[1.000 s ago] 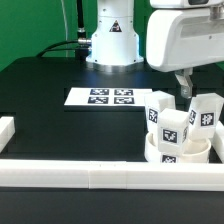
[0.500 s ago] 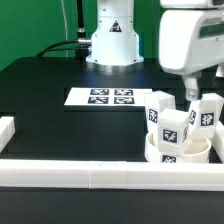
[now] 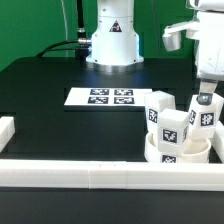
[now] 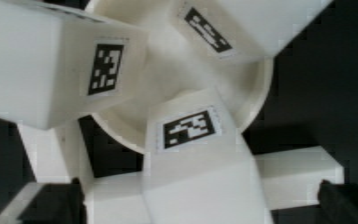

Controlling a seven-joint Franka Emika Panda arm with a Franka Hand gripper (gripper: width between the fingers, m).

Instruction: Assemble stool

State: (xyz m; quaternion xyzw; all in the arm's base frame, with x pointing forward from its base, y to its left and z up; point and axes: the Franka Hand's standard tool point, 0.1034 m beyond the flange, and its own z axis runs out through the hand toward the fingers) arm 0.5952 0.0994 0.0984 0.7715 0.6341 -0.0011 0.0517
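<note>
The stool's round white seat [image 3: 180, 153] lies at the front of the exterior view's right. Three tagged white legs stand up from it: one at the left [image 3: 159, 112], one in front [image 3: 172, 132], one at the right [image 3: 206, 113]. My gripper [image 3: 205, 97] hangs straight over the right leg, its fingertips at the leg's top. In the wrist view the seat [image 4: 158, 95] fills the middle. A tagged leg [image 4: 190, 160] runs down between my two dark fingers [image 4: 43, 205], which stand wide apart. The gripper [image 4: 194, 208] looks open around that leg.
The marker board [image 3: 101, 97] lies in the middle of the black table. A long white rail [image 3: 90, 176] runs along the front edge and a short one [image 3: 8, 130] stands at the exterior view's left. The robot base [image 3: 111, 40] stands at the back.
The arm has turned the gripper almost on the spot. The gripper still stands over the right leg, lower than before. The stool has not moved.
</note>
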